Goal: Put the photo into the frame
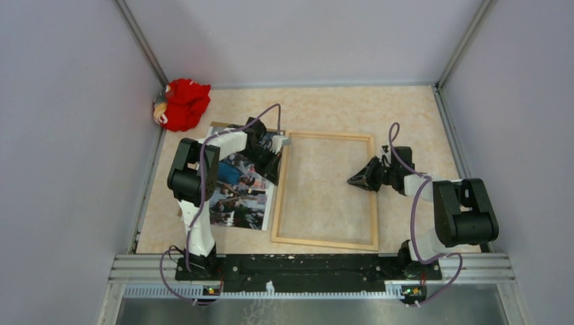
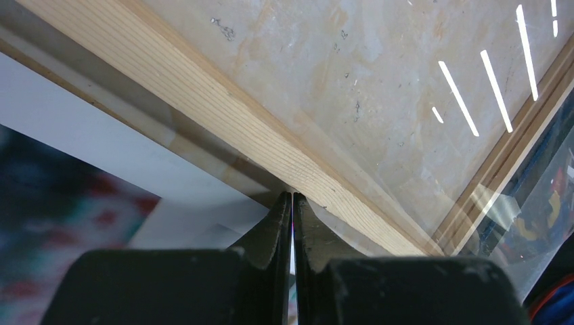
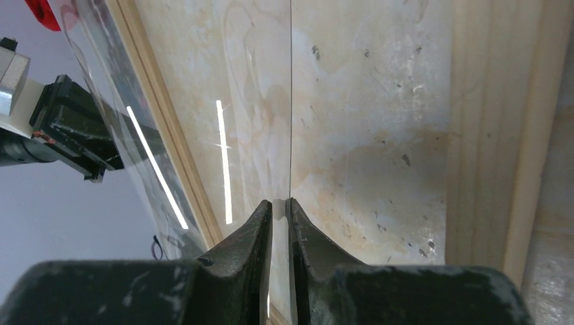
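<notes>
**A:** Left gripper (image 2: 292, 198) is clenched tight at the middle of the frame's left rail. Right gripper (image 3: 279, 203) is slightly parted around the clear pane's (image 3: 237, 101) edge.

**B:** The photo (image 1: 238, 196) lies left of the frame (image 1: 325, 241). An unclamped pane could slip and drop crooked.

Lab test cell: bare grey walls (image 1: 304, 34).

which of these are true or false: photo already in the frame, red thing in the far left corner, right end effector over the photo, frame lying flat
The photo is in the frame: false; it lies outside, beside the frame's left rail.
A red object sits in the far left corner: true.
The right end effector is over the photo: false; it is over the frame's inner area, near its right rail.
The frame lies flat on the table: true.
</notes>
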You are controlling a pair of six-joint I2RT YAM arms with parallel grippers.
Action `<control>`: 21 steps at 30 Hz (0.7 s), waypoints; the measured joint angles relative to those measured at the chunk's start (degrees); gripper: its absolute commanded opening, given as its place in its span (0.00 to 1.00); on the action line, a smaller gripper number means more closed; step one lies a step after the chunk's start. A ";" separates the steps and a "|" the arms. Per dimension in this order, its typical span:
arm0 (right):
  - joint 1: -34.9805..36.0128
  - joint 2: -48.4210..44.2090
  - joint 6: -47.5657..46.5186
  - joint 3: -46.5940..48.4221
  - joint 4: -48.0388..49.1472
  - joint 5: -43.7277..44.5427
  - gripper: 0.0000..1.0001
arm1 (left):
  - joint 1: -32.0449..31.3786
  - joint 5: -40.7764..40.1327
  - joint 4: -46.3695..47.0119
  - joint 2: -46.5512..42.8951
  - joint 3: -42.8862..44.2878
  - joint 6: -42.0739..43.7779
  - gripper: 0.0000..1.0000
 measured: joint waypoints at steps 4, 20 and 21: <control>-0.13 0.00 -0.22 0.00 -0.59 2.25 0.13 | 0.04 0.00 -0.02 0.00 0.00 0.22 0.09; -1.90 -0.76 -2.27 -0.44 -1.49 5.42 0.11 | 0.13 0.00 -0.09 0.00 0.00 0.79 0.09; -1.90 -1.05 -2.38 -0.66 -1.29 5.44 0.11 | 0.15 0.00 -0.09 0.00 0.00 0.81 0.09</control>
